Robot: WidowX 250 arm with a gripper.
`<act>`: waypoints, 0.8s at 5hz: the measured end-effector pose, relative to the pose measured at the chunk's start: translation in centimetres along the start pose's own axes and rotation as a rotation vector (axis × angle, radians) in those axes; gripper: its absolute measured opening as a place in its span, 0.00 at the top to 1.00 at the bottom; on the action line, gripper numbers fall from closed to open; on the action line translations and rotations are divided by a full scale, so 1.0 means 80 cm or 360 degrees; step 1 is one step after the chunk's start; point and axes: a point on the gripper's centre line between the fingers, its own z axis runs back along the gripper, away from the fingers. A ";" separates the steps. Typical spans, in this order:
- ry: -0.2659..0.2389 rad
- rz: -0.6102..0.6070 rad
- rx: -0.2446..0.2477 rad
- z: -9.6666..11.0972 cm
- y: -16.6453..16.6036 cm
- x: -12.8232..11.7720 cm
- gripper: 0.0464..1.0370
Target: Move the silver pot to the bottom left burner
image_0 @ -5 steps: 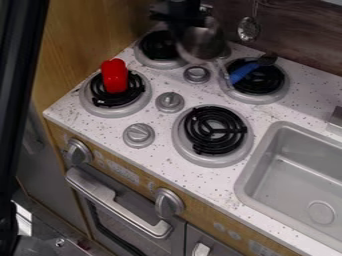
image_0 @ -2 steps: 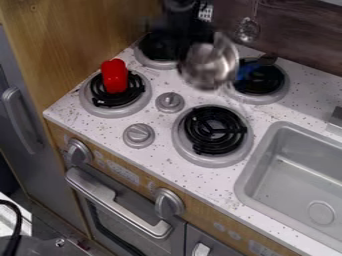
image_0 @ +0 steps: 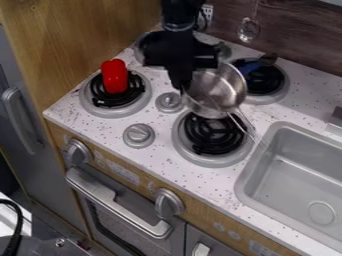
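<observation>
The gripper (image_0: 182,87) has its fingers closed on the left rim of the silver pot (image_0: 218,93). The pot is between the two right burners, partly covering the front one (image_0: 212,138).

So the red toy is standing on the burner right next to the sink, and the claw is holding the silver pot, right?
Wrong spot for the red toy: in the camera view it stands on the front left burner, near the wooden wall. The claw is holding the silver pot, like you said.
</observation>
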 end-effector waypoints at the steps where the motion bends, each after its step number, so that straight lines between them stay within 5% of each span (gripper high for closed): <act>1: 0.0058 -0.0056 -0.0005 -0.015 -0.007 -0.009 0.98; 2: 0.0122 -0.0091 0.0020 -0.043 -0.010 -0.008 0.98; 4: 0.0095 -0.0122 0.0046 -0.071 -0.004 -0.002 0.98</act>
